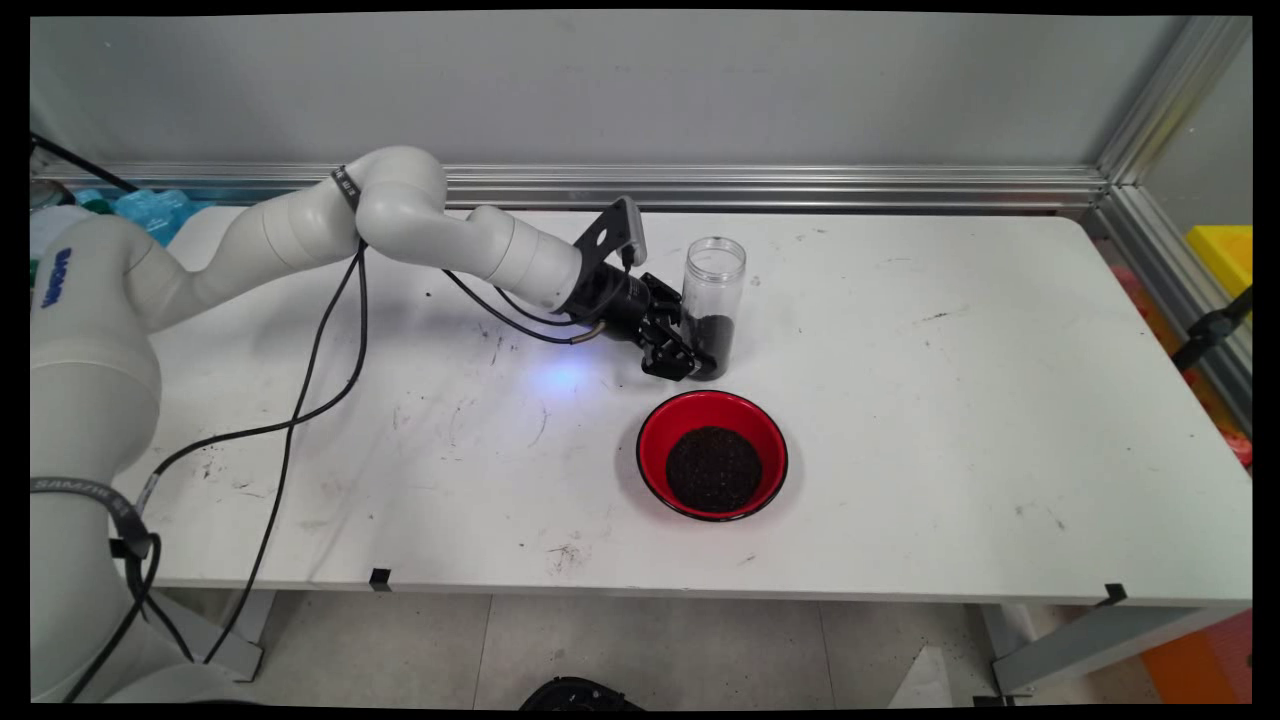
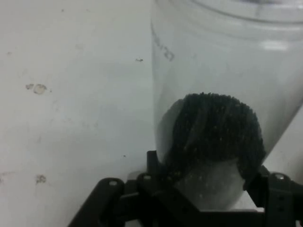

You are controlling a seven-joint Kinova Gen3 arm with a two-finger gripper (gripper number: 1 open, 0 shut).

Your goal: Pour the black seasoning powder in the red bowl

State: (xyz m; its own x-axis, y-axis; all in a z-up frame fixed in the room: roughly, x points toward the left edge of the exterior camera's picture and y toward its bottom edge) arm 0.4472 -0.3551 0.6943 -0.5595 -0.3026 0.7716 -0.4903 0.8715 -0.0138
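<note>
A clear plastic jar stands upright near the back middle of the white table, its lower part filled with dark grains. My gripper reaches in low from the left and is shut on the jar's lower half. In the hand view the jar fills the space between the two fingers, and the gripper presses against both its sides at the level of the dark grains. Just in front of the jar sits a red bowl holding a heap of the same dark grains.
Black cables hang from the arm over the table's left part. An aluminium rail runs along the wall behind the table. A yellow box lies beyond the right edge. Small dark specks dot the tabletop.
</note>
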